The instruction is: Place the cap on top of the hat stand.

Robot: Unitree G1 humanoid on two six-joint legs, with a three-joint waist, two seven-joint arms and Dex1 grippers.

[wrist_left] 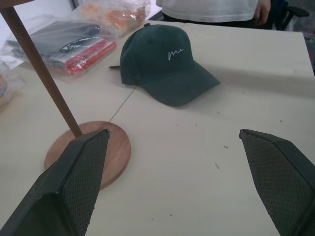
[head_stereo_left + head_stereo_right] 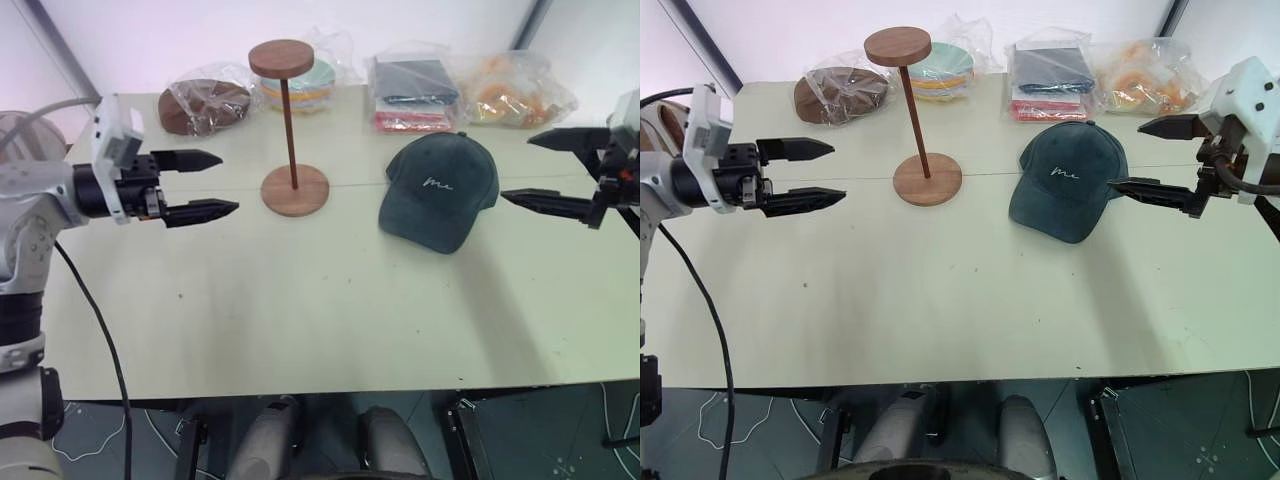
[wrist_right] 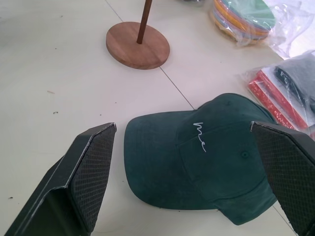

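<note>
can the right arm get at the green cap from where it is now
Probably yes. The right gripper hangs open just beside the dark green corduroy baseball cap, which lies alone on the pale table; the brown wooden hat stand stands apart on its far side.

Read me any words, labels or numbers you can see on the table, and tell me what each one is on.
"me", or something close to it: small white cursive embroidery on the front of the cap; the script is loose, so the reading is uncertain.
Bagged red packets at the back of the table: any print there is too small to read.
Hat stand: no text on it.
</note>
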